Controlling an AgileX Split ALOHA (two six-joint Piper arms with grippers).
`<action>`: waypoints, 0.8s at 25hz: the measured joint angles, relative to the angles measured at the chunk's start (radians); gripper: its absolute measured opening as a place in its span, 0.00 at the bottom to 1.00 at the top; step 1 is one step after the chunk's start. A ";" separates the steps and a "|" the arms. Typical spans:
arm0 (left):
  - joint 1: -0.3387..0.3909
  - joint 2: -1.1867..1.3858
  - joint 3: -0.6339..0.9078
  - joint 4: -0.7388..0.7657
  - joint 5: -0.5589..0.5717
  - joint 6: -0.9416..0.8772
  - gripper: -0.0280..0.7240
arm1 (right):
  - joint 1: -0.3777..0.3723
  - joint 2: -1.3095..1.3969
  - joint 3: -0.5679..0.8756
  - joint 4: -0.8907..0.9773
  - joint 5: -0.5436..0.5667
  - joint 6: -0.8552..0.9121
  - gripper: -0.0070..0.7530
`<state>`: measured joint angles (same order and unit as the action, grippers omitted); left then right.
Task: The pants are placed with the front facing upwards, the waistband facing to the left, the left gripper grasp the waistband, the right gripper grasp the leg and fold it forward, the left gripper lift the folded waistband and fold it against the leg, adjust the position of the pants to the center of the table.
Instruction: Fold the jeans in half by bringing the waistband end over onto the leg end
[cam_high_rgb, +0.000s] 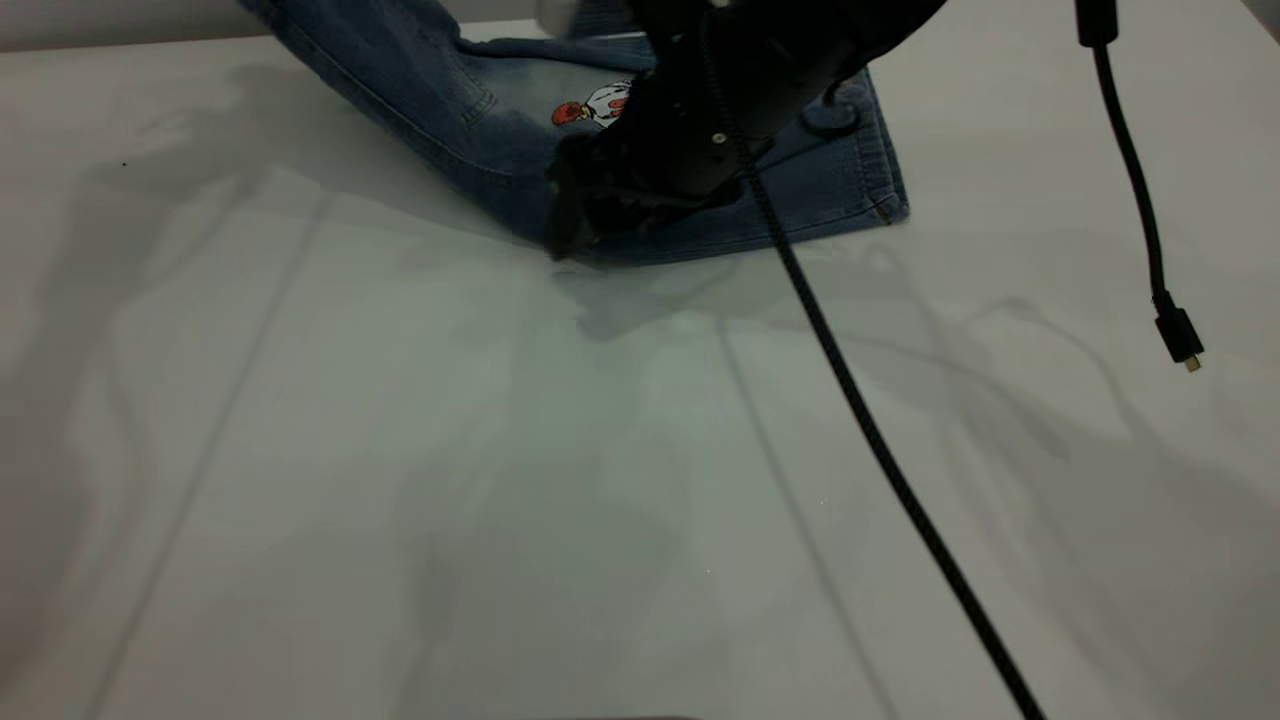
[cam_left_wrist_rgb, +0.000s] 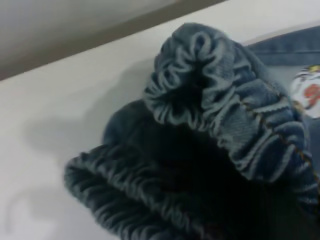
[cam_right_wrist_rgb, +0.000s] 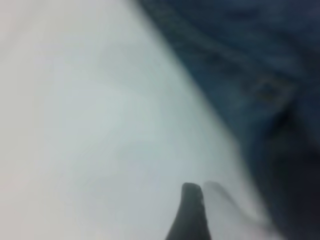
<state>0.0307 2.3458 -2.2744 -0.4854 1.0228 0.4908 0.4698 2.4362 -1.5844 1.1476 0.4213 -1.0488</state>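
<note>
The blue denim pants lie at the far edge of the table, with a cartoon print facing up. Their left part rises off the table and leaves the picture at the top. In the left wrist view the gathered waistband is bunched right at the camera. It hides my left gripper's fingers, which hold it up. My right gripper rests low at the pants' near edge. In its own view one dark finger shows over bare table, apart from the denim beside it.
A black braided cable runs from the right arm across the table toward the near edge. A second cable ending in a small plug hangs at the right. The white tabletop stretches wide in front of the pants.
</note>
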 joint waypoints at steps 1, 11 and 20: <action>-0.017 0.000 -0.001 0.000 -0.001 0.000 0.10 | 0.004 0.000 -0.001 0.002 0.039 0.000 0.69; -0.163 0.000 -0.011 0.000 -0.004 0.000 0.10 | 0.005 -0.065 -0.009 0.002 0.253 0.004 0.69; -0.291 0.000 -0.039 0.000 -0.036 0.002 0.10 | -0.156 -0.273 -0.009 -0.252 0.394 0.264 0.69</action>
<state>-0.2600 2.3457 -2.3137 -0.4854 0.9863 0.4928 0.3142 2.1637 -1.5932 0.8953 0.8155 -0.7851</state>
